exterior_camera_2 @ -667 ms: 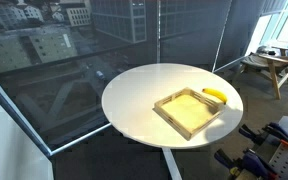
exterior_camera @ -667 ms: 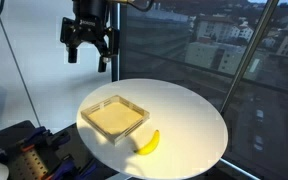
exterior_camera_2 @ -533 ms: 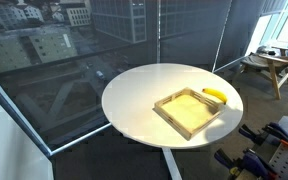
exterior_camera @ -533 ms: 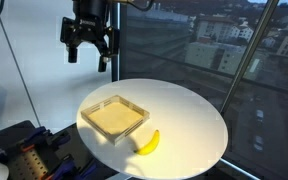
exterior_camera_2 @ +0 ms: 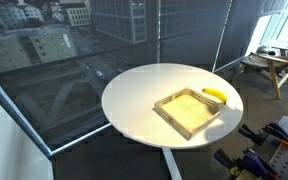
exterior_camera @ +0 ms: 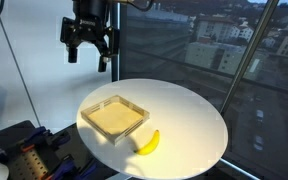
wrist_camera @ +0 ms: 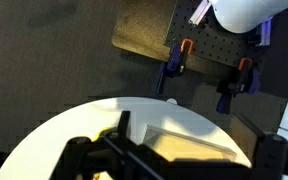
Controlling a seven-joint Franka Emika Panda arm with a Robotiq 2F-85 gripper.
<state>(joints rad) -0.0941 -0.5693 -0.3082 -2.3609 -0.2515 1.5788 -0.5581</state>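
End effector [exterior_camera: 88, 55] spread wide, empty, well above wooden tray [exterior_camera: 112, 118] on round worktop [exterior_camera: 189, 120]. Banana [exterior_camera: 147, 143] just beside tray (probably light, soft, bruisable; best pinched gently mid-body).

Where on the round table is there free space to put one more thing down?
Free: the broad bare half of the table, from the tray to the window-side edge. Crowded: the other edge, where the banana lies beside the tray.
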